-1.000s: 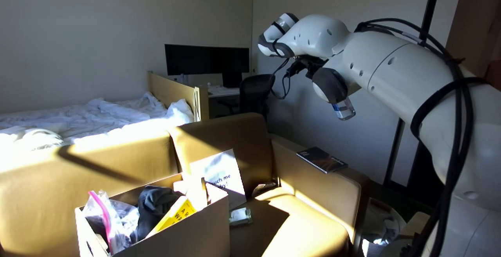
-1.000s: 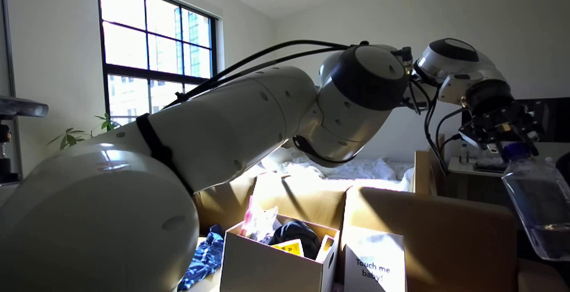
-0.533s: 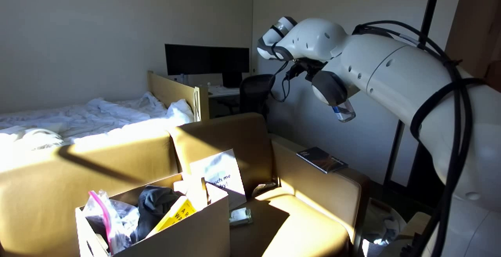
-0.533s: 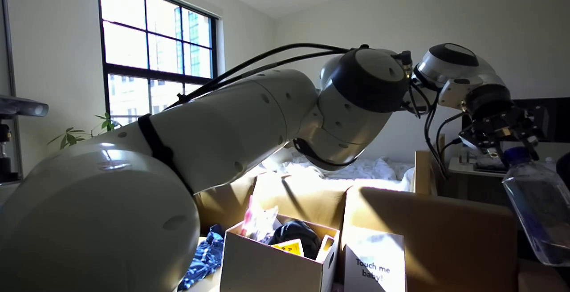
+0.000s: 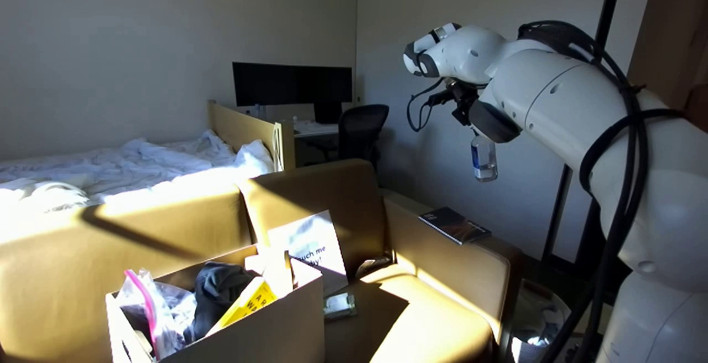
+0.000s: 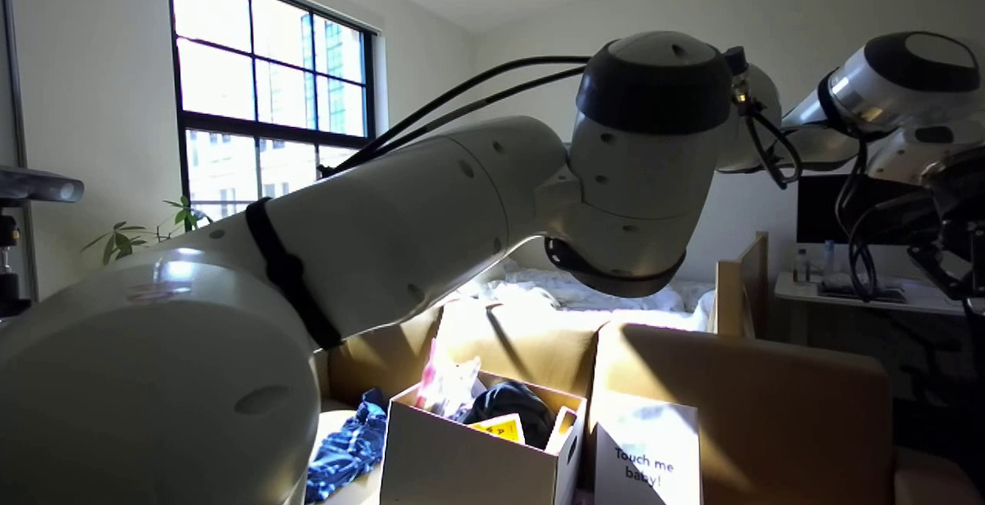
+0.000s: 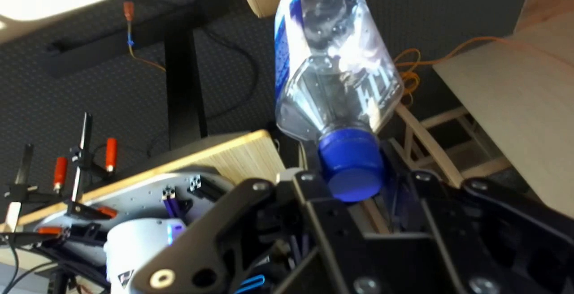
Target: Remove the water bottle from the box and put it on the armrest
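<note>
1. Half the job looks done to me: the water bottle point(image 5: 484, 159) is out of the box point(image 5: 276, 327) and hangs in the air, well apart from it.
2. The robot's hand point(image 7: 353, 157) is pinching it at the blue cap point(image 7: 351, 166), squeezed from both sides; the bottle hangs cap up, close to upright.
3. What's left is the setting down. The armrest point(image 5: 501, 249) lies lower, not touched by the bottle, and a notebook point(image 5: 454, 226) takes up part of its top.
4. Whether the bottle is straight over the armrest I can't tell. The wrist view shows what looks like dark floor point(image 7: 439, 20) behind it, so my guess is it needs shifting across first, then lowering and letting go.
</note>
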Controlling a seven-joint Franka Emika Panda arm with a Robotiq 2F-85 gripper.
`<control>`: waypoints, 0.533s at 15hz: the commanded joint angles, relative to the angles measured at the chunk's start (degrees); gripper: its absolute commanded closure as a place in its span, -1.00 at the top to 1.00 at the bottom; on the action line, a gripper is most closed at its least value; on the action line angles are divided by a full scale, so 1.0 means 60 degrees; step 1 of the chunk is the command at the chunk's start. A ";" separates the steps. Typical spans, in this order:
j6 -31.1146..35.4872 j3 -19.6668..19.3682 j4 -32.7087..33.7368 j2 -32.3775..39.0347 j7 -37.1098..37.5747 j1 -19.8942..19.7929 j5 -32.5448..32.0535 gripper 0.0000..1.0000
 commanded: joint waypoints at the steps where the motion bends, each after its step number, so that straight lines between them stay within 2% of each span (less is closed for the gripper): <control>1: 0.1620 0.0643 -0.0085 0.0260 0.0000 -0.0256 0.1251 -0.80; 3: 0.2303 0.1152 0.0212 0.0493 -0.0218 -0.0382 0.1647 -0.80; 4: 0.2512 0.2733 0.0628 0.0406 -0.0010 -0.0752 0.0496 -0.80; 5: 0.2662 0.3264 0.0680 0.0458 -0.0070 -0.0811 0.0208 -0.80; 6: 0.2776 0.4085 0.0762 0.0471 -0.0037 -0.0945 -0.0318 -0.80; 7: 0.2882 0.3200 0.0320 0.0516 -0.0239 -0.0553 0.0461 -0.80; 8: 0.2921 0.3464 0.0325 0.0480 -0.0199 -0.0605 0.0311 -0.80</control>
